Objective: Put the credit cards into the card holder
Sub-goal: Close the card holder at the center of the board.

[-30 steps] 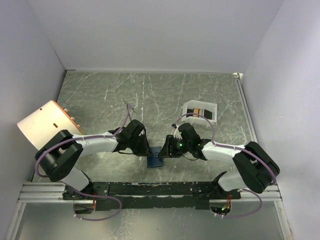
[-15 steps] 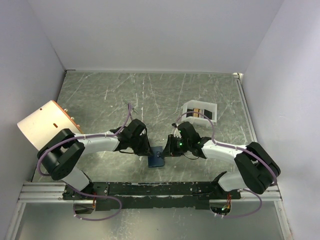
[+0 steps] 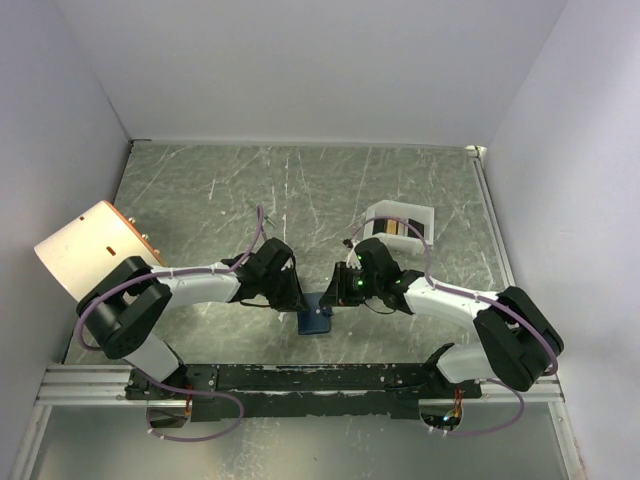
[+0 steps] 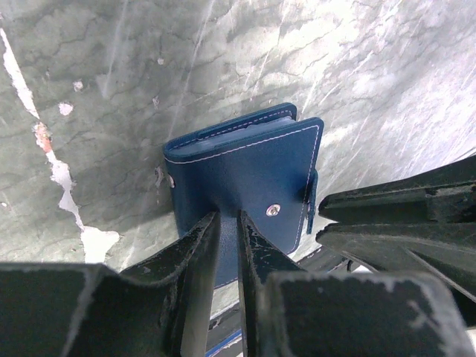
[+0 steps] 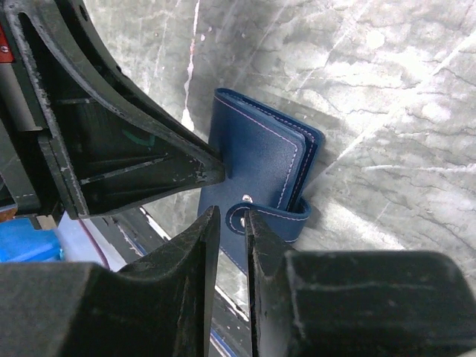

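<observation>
The dark blue card holder (image 3: 315, 319) lies closed on the table between both grippers, near the front edge. In the left wrist view the holder (image 4: 245, 167) lies flat, and my left gripper (image 4: 227, 217) is nearly shut with its tips resting on the cover. In the right wrist view my right gripper (image 5: 230, 213) is closed narrowly around the end of the snap tab (image 5: 271, 216), which is lifted off its stud. The credit cards (image 3: 392, 226), tan and dark, lie in the white tray (image 3: 415, 212) behind the right arm.
A tan and white box-like object (image 3: 92, 248) leans at the left wall. A black rail (image 3: 300, 378) runs along the near edge. Walls close in the table on three sides.
My right gripper has shifted slightly left and back at the holder's tab. The left gripper stays on the holder.
</observation>
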You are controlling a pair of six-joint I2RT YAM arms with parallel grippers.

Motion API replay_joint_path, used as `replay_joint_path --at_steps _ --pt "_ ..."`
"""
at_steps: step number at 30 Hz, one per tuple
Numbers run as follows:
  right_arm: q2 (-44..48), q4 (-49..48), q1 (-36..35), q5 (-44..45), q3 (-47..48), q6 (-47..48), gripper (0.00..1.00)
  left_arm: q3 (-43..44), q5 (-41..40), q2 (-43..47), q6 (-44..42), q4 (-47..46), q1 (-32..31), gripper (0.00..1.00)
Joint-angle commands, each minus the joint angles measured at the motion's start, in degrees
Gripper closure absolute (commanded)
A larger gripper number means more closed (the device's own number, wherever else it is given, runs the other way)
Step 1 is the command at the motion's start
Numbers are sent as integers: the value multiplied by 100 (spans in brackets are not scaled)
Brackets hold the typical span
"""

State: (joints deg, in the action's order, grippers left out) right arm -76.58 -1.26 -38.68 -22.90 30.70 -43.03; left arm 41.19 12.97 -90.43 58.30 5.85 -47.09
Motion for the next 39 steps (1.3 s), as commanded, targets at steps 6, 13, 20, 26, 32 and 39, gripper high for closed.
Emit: replay_joint_path --at_steps 6,13,20,26,32,39 --pt "-59 -25 2 92 -37 -98 82 -64 -390 -370 -108 448 -86 70" --pt "11 154 7 296 -43 -88 78 -74 -407 -370 -100 470 -82 70" --pt "197 246 3 544 -93 -108 74 -50 -386 -395 -118 454 -87 71" --pt "73 9 4 322 -182 -205 75 -23 -379 -438 -144 474 -88 71" --pt "-5 -94 -10 258 -190 -244 76 1 -391 -414 -149 497 -85 71" --pt "-164 -314 -140 187 -246 -351 78 -19 -386 -390 -142 479 -98 70"
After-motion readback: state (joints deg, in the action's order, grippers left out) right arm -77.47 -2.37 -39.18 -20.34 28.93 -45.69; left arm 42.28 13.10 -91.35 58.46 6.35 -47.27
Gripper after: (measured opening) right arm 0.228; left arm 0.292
